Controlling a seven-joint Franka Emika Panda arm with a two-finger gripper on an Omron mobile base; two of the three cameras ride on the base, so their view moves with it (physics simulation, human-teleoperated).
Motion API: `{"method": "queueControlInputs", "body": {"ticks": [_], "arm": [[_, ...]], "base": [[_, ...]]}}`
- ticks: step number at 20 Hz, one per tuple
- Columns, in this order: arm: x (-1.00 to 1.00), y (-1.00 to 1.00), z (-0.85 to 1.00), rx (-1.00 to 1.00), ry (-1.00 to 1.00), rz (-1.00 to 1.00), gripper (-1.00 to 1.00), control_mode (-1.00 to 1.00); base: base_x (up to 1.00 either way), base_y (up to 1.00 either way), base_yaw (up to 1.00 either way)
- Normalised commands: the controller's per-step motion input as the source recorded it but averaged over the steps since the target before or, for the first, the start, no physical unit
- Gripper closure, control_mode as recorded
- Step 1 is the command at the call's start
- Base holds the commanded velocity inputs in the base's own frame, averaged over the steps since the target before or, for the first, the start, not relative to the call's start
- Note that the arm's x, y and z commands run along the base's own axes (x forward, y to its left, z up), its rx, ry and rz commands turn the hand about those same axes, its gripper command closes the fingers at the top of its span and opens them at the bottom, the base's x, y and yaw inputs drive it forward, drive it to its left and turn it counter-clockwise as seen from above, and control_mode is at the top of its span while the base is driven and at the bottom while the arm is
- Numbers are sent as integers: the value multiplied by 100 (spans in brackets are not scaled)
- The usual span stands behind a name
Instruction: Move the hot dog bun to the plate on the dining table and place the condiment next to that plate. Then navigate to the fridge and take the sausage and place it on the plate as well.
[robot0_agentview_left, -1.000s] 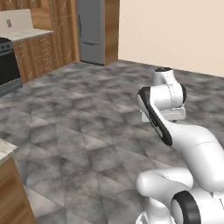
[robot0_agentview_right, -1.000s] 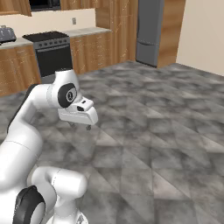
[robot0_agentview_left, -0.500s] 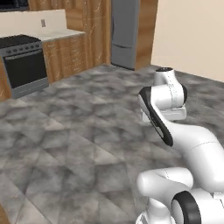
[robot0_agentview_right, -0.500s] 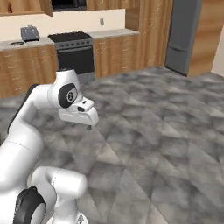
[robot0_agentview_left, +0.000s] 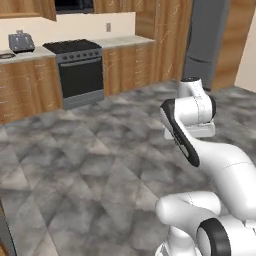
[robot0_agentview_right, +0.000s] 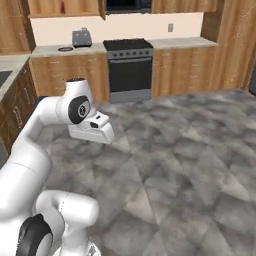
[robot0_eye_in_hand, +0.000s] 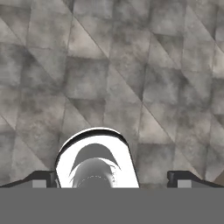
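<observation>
The tall grey steel fridge (robot0_agentview_left: 206, 42) stands with its doors shut at the far right of the kitchen wall, between wooden panels. The sausage is hidden. My arm is folded up over the base, with the hand (robot0_agentview_left: 191, 131) held close in front of it and well short of the fridge. From the right side the hand (robot0_agentview_right: 93, 130) hangs over bare floor. My gripper (robot0_eye_in_hand: 111, 180) is open: its two dark fingertips (robot0_eye_in_hand: 40, 179) stand far apart with nothing between them, and grey stone floor lies below.
A black stove (robot0_agentview_left: 80, 75) (robot0_agentview_right: 129, 67) sits in a run of wooden cabinets (robot0_agentview_left: 131, 70), with a toaster (robot0_agentview_left: 21, 42) (robot0_agentview_right: 81, 37) on the counter beside it. A second counter (robot0_agentview_right: 11, 62) runs along the left. Wide grey tiled floor (robot0_agentview_left: 100, 160) lies ahead.
The whole scene has shifted because the base has turned: the fridge has slid right and the stove and cabinets have come into view. The arm holds its pose and the gripper stays open.
</observation>
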Motion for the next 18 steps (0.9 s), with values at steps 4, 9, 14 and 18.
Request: {"method": "queueControlInputs", "body": {"ticks": [4, 9, 14, 18], "arm": [[0, 0, 0, 0, 0, 0, -100, 100], [0, 0, 0, 0, 0, 0, -100, 100], [0, 0, 0, 0, 0, 0, -100, 100], [0, 0, 0, 0, 0, 0, -100, 100]], "base": [[100, -9, 55], [100, -15, 50], [100, -52, 25], [100, -55, 14]]}}
